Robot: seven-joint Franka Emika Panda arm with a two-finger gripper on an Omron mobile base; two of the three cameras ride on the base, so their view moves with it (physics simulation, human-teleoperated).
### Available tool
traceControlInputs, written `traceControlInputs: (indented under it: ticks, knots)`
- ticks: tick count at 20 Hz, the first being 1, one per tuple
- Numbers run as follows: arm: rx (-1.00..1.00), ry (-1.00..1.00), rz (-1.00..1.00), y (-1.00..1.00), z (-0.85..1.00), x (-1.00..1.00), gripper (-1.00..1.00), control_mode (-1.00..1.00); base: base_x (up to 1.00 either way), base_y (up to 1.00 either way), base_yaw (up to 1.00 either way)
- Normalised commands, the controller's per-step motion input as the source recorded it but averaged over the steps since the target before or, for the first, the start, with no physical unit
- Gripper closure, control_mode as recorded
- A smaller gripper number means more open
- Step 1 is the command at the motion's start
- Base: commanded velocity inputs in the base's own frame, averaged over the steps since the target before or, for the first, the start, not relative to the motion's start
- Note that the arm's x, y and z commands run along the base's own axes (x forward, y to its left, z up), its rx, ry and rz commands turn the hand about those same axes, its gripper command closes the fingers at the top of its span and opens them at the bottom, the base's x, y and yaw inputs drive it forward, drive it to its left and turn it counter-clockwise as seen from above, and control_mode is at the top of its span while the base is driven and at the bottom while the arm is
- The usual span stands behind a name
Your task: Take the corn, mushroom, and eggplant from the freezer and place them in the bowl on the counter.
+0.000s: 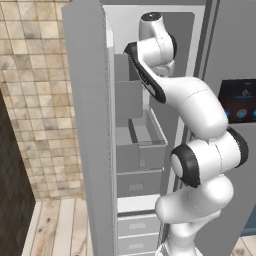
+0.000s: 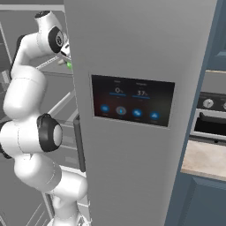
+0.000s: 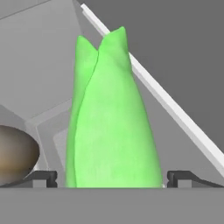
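Note:
In the hand view the bright green corn [image 3: 109,131] stands lengthwise right in front of me, its pointed husk tips away from the hand. My gripper [image 3: 113,178] is open, with one fingertip on each side of the corn's thick end and a gap on both sides. A rounded tan-grey mushroom [image 3: 15,155] lies just left of the left fingertip on the grey freezer shelf [image 3: 39,65]. From the right base camera a speck of the corn [image 2: 69,65] shows beside the hand, high inside the freezer [image 1: 135,115]. The eggplant and the bowl are out of view.
The freezer's narrow door [image 1: 87,125] stands open to the left of the arm, with grey bins and drawers [image 1: 140,145] below my reach. The closed fridge door with its dark display [image 2: 132,101] blocks the right. A strip of beige counter [image 2: 204,161] lies far right.

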Motion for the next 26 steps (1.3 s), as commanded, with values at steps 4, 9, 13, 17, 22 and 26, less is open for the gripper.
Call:
traceControlInputs:
  ticks: [4,9,13,17,22,26]
  knots:
    - [0.0,0.03,0.0,-0.27,-0.39,0.0,-1.0,-1.0,0.0,0.0,0.0]
    - [0.0,-0.05,0.05,-0.33,-0.69,0.0,1.0,-1.0,0.0,0.0,0.0]
    - [0.0,-0.15,0.11,-0.13,-0.63,0.0,1.0,-1.0,0.0,0.0,0.0]
    - [0.0,-0.17,0.1,-0.06,-0.41,-0.11,1.0,-1.0,0.0,0.0,0.0]
    - [0.0,-0.11,0.01,0.0,-0.08,-0.5,1.0,-1.0,0.0,0.0,0.0]
    - [0.0,0.0,0.03,0.0,0.17,-0.74,1.0,-1.0,0.0,0.0,0.0]
